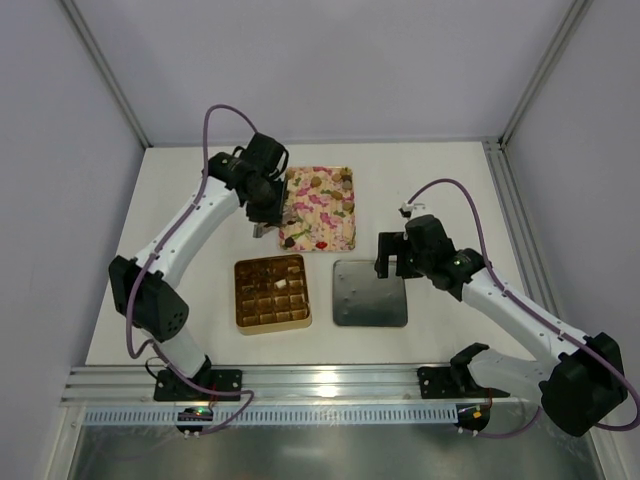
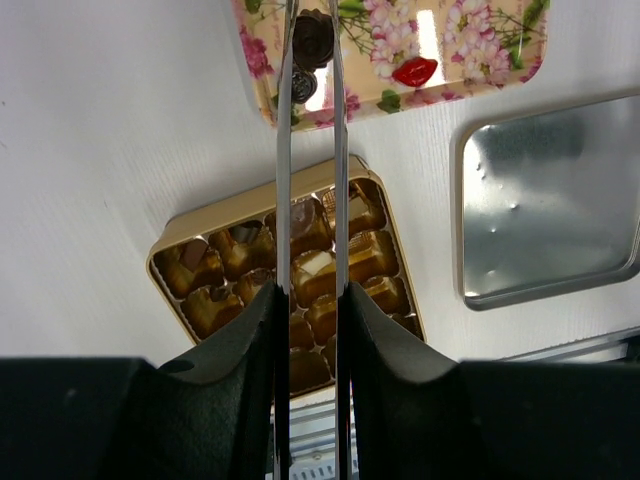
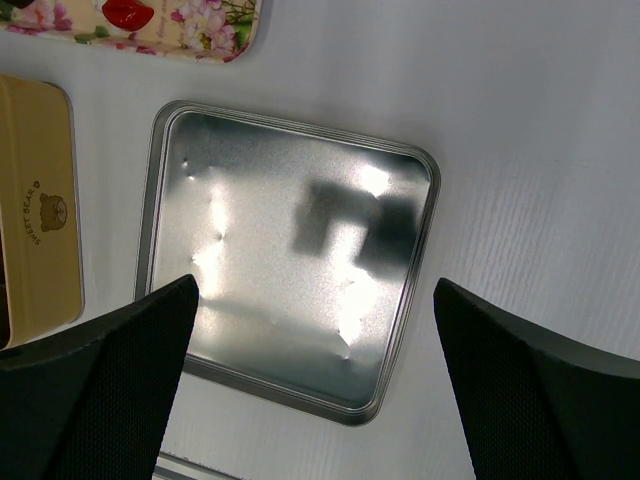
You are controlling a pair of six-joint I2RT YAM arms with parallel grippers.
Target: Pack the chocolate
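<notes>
**Left end effector clenched on tweezers at the floral tray**

By the near edge of the surface, left of centre, sat the gold box with the chocolate in its cells. Just beside it on the right lay a silver lid, hollow side up. The right end effector hung over it, released and spread wide. Farther back, the left end effector clenched tweezers whose tips flanked a dark piece on the floral tray.
</notes>
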